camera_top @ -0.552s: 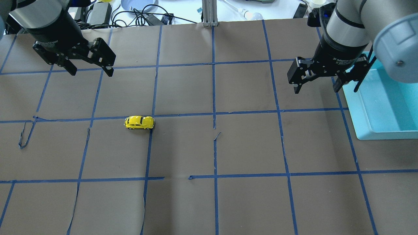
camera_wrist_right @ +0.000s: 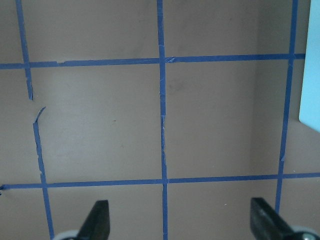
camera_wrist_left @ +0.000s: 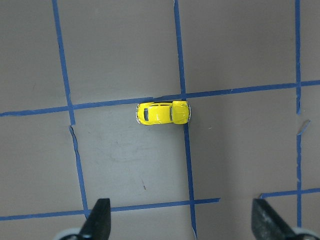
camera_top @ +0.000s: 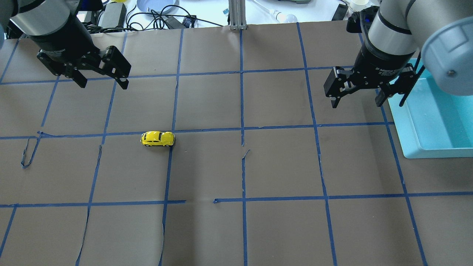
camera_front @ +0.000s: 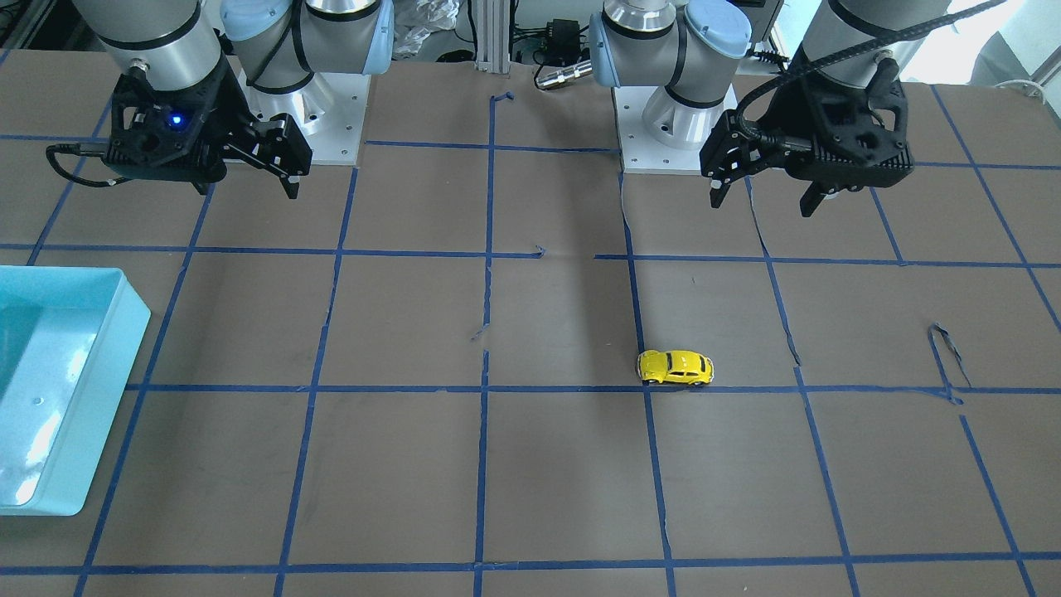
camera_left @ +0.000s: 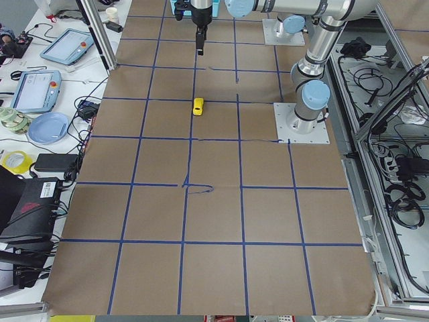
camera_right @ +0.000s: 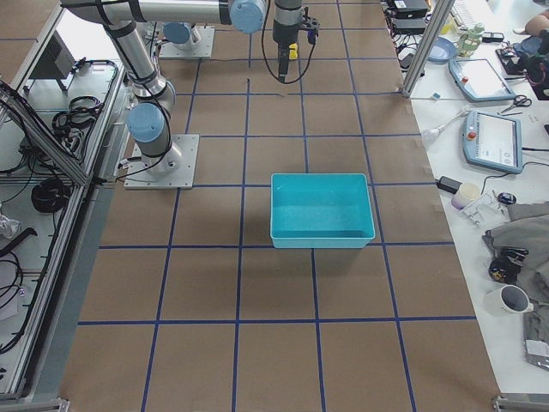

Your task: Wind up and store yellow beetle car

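The yellow beetle car stands on its wheels on the brown paper, left of the middle, beside a blue tape crossing. It also shows in the front-facing view, the left wrist view and the exterior left view. My left gripper hangs open and empty above the table, back and left of the car. My right gripper hangs open and empty at the back right, next to the bin. In the front-facing view the left gripper is on the right and the right gripper on the left.
A light blue bin stands at the table's right edge, also in the front-facing view and the exterior right view. Blue tape lines grid the brown paper, some torn and lifted. Cables, tablets and clutter lie beyond the far edge.
Both arms have stayed where they were. The car has not moved. Both grippers stay open.
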Controlling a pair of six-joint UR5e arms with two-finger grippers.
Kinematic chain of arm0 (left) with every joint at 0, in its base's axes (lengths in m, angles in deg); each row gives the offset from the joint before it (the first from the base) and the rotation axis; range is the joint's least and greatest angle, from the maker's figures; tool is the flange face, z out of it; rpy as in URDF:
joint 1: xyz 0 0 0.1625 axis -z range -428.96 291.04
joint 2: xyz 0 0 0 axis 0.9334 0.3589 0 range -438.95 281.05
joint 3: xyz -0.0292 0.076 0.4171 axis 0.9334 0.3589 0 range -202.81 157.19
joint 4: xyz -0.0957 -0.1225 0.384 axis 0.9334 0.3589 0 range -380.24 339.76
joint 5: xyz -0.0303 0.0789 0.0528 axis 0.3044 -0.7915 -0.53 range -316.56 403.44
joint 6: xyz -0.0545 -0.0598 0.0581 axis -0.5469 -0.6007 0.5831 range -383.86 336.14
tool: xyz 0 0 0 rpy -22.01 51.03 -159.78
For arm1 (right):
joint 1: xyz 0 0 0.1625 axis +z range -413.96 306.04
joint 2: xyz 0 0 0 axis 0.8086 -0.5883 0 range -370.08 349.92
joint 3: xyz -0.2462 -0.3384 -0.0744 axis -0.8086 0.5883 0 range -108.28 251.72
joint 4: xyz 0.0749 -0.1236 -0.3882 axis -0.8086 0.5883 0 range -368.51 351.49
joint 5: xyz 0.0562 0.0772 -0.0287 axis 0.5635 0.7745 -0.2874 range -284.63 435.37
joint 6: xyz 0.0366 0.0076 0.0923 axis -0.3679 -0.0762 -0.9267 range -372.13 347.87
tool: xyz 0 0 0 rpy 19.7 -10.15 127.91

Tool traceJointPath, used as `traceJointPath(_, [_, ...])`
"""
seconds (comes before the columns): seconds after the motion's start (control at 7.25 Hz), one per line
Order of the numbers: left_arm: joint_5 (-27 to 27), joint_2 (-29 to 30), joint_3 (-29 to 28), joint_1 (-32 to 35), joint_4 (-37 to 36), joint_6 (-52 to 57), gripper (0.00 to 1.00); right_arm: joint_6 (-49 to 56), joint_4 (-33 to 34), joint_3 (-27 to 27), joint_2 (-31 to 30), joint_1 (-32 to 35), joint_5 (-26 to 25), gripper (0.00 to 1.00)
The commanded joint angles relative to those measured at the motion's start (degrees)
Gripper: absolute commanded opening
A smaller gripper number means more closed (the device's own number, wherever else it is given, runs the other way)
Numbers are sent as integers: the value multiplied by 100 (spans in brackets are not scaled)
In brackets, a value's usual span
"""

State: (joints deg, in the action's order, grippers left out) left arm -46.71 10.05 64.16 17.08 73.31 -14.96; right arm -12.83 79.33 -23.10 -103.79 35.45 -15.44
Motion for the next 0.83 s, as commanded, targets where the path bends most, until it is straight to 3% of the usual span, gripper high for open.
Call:
traceJointPath(0.0, [-55, -49, 4, 0, 23, -19, 100, 0, -4, -1, -25, -3, 2, 100])
traceJointPath(0.69, [-64, -58, 13, 9, -12, -19, 100, 44, -74, -1, -42, -3, 1, 100])
